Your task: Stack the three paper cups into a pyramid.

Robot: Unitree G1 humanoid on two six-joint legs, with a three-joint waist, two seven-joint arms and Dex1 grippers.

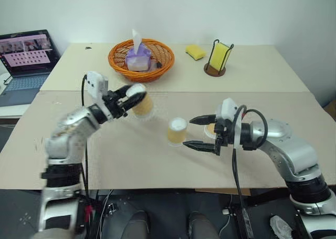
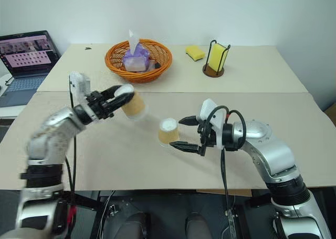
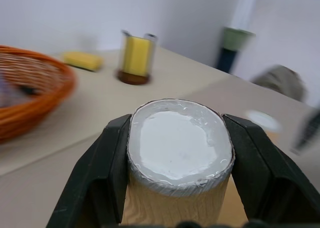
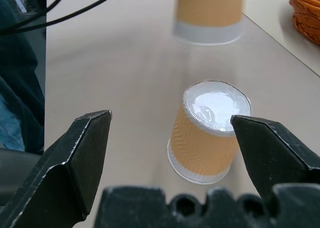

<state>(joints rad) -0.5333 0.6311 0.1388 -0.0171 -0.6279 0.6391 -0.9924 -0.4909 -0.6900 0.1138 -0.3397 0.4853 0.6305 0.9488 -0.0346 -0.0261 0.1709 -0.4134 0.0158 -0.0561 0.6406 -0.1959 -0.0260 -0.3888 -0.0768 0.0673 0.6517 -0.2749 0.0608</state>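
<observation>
1. Far left of frame: laptop (image 1: 23,60), lid up, on a side desk.
2. Left of centre: left gripper (image 1: 132,98) clamped on a paper cup (image 1: 143,105), held tilted above the table (image 1: 131,160).
3. Upper centre: orange basket (image 1: 140,60); to its right a yellow sponge (image 1: 195,52) and a sponge holder (image 1: 219,58).
4. Centre: second paper cup (image 1: 177,131) standing base-up on the table.
5. Right of centre: right gripper (image 1: 195,132) spread wide, empty, fingers just beside that cup, not touching.
</observation>
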